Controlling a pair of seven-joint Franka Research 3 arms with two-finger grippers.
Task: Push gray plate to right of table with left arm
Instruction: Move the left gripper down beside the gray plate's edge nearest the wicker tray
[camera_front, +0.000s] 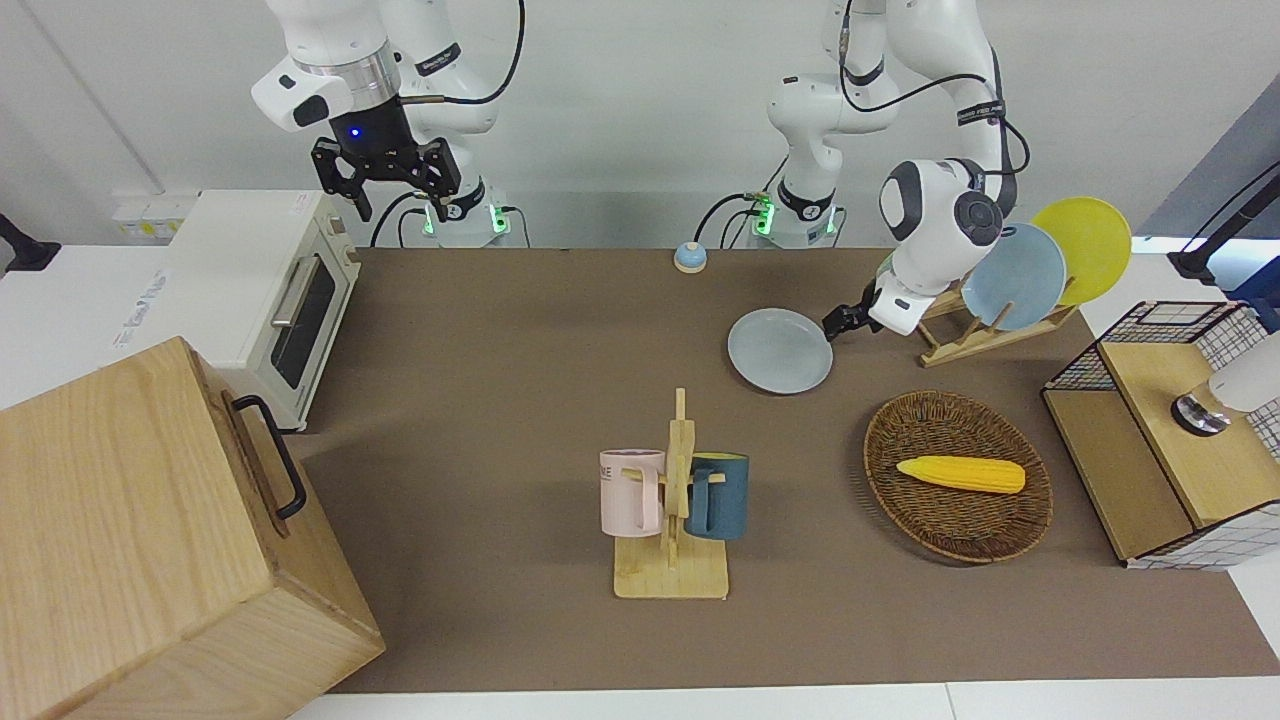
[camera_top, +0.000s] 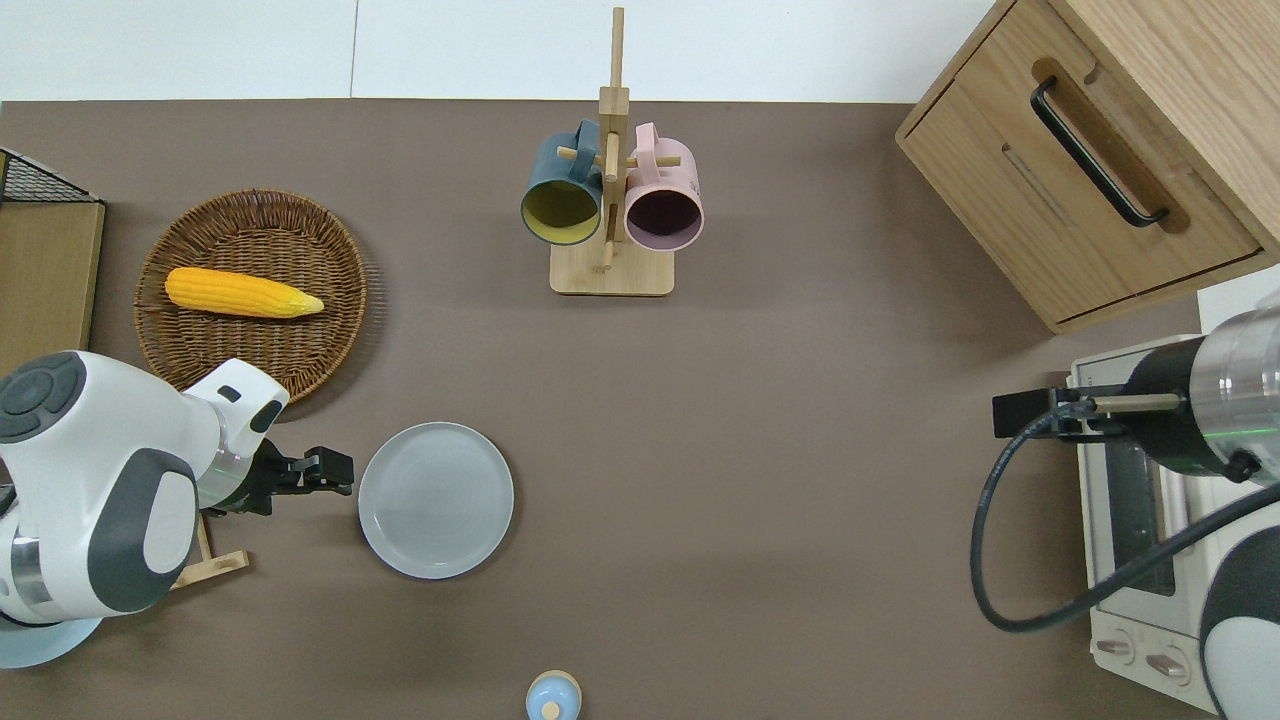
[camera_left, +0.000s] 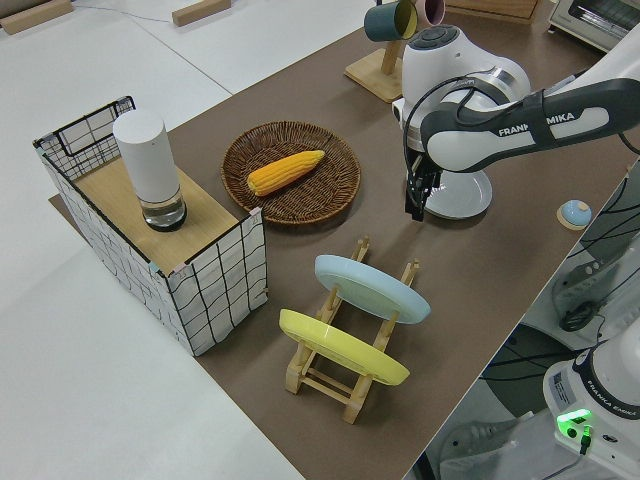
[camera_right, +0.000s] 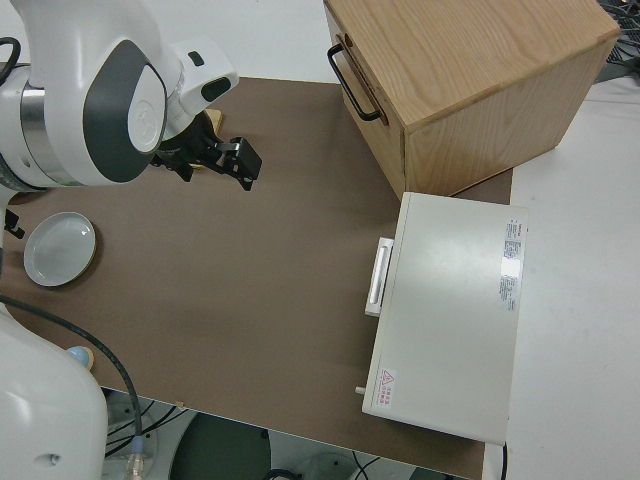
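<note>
table (camera_top: 760, 480) spreads wide toward my parked right arm, gray plate (camera_top: 436, 499) lies flat between rack and bell, and my left gripper (camera_top: 338, 470), fingers wide open, sits low beside its rim to shove it.

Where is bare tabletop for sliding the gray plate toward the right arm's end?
The table is bare from the gray plate to the toaster oven, nearer the robots than the mug rack. It is crowded at the left arm's end: left pincer, wicker basket, plate rack.
</note>
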